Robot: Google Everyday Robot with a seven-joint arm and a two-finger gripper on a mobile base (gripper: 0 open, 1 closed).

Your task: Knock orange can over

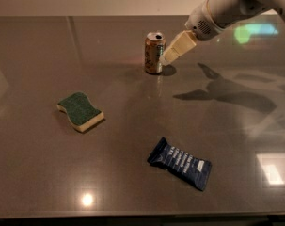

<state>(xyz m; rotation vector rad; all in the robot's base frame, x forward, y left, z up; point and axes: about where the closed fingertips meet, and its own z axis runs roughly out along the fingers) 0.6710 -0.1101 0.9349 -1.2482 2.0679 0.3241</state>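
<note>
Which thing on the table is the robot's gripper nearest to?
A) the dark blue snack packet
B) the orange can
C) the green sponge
B: the gripper has its tip right beside the upright orange can towards the far side of the table, while the green sponge and the dark blue snack packet lie well away from it, nearer the camera.
</note>
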